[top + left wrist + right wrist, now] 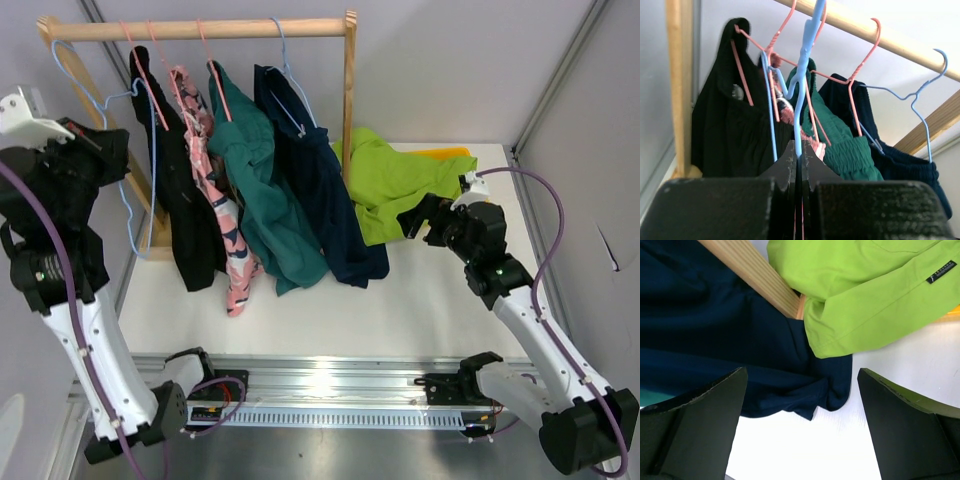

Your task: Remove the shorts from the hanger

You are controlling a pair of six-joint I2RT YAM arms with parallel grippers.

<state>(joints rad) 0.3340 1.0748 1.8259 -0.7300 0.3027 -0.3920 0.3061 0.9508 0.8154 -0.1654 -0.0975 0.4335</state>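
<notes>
At upper left of the overhead frame, the left gripper [799, 152] is pinching a blue hanger [801, 95]; the right gripper [800, 385] is hovering spread by the hanging navy shorts [715, 330], with the left one likely needing to release the empty hanger next.

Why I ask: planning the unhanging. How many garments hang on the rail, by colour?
Black shorts: 1
Pink patterned shorts: 1
Teal shorts: 1
Navy shorts: 1
Total: 4
</notes>
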